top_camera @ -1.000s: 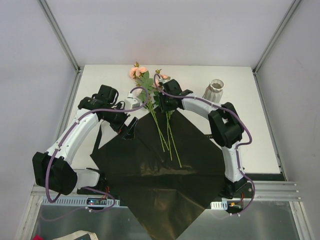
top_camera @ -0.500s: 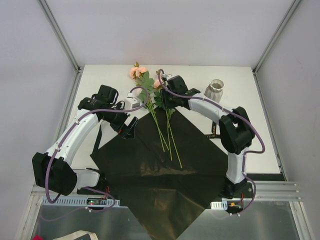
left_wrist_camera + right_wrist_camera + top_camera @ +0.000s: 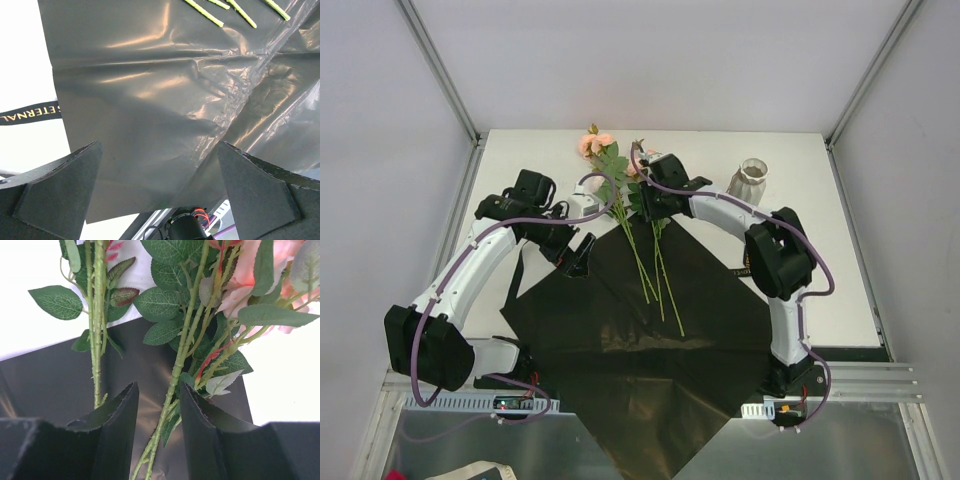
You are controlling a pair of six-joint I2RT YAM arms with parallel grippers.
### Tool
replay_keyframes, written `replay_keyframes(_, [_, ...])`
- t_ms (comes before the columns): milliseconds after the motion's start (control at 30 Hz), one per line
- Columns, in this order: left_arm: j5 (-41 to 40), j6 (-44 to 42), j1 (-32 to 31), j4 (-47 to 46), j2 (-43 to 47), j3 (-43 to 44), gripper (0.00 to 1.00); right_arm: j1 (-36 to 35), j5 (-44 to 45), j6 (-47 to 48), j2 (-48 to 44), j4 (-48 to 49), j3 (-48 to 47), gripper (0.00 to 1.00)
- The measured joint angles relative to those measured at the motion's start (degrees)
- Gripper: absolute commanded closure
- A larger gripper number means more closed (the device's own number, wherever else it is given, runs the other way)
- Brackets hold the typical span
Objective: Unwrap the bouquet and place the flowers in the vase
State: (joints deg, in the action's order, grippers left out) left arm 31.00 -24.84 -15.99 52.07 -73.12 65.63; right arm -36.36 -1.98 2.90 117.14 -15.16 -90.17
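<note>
the ribbon [image 3: 30, 112] runs off the left wrist view's left edge, lettering cut short. the right wrist view's top edge crops the blooms [image 3: 242, 277]; from above, the right gripper [image 3: 642, 204] hides part of the flowers [image 3: 658, 270].

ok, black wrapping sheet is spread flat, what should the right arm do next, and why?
Probably close the right gripper on the thin green rose stem: it runs between the parted jaws, not yet pinched, over the black wrapping sheet. Then it could be lifted toward the small white ribbed vase.
</note>
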Motion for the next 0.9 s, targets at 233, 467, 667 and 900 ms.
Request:
replay_keyframes(233, [0.0,0.0,0.4,-0.5,0.0,0.0,0.01,0.0,0.0,0.2,2.9,-1.4,-2.3,0.60])
replay_keyframes(467, [0.0,0.0,0.7,-0.7,0.0,0.0,0.01,0.0,0.4,0.5,3.8,-2.2,-2.5,0.63])
replay_keyframes(667, [0.0,0.0,0.7,-0.9,0.1,-0.8,0.01,-0.1,0.7,0.9,5.1,-2.3,-3.4,0.81])
replay_keyframes(900, [0.0,0.0,0.9,-1.2,0.6,-1.4,0.01,-1.0,1.2,0.8,5.4,-2.7,-4.8,0.99])
